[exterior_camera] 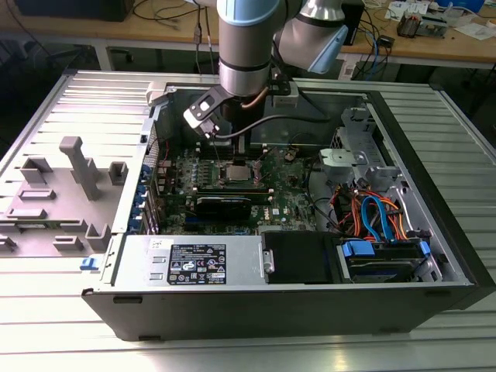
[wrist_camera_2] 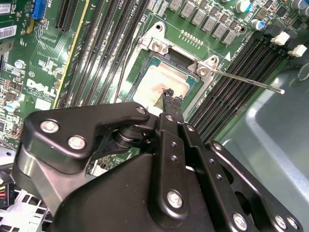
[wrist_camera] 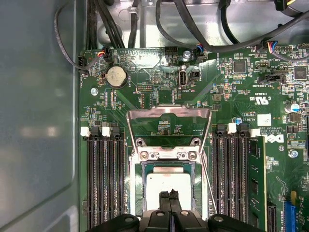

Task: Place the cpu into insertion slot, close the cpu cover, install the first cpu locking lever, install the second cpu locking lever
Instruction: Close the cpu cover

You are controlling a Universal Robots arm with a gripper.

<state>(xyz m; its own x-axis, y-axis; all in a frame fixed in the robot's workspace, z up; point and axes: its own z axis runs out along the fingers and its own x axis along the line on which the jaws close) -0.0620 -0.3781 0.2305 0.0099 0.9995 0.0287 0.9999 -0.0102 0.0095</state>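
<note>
Silver-grey cpu [wrist_camera: 159,182] in the socket [wrist_camera: 136,188] under black fingers [wrist_camera: 166,199] clenched together, empty; cpu cover [wrist_camera: 169,112] open, tilted up.

The cpu [wrist_camera: 155,186] is seen seated in the socket of the green motherboard [wrist_camera: 241,92], with its pale metal top exposed. The gripper [wrist_camera: 169,194] is positioned over the cpu, fingertips [wrist_camera: 164,198] closed against each other; contact with the chip cannot be confirmed. The cpu cover [wrist_camera: 169,112] is recorded as swung up, open on its hinge. A thin lever rod [wrist_camera: 207,186] is noted just beside the socket. Black memory slots [wrist_camera: 101,179] are noted on both flanks. A coin cell [wrist_camera: 116,76] is noted near the board's corner, by the grey case wall [wrist_camera: 38,121].
</note>
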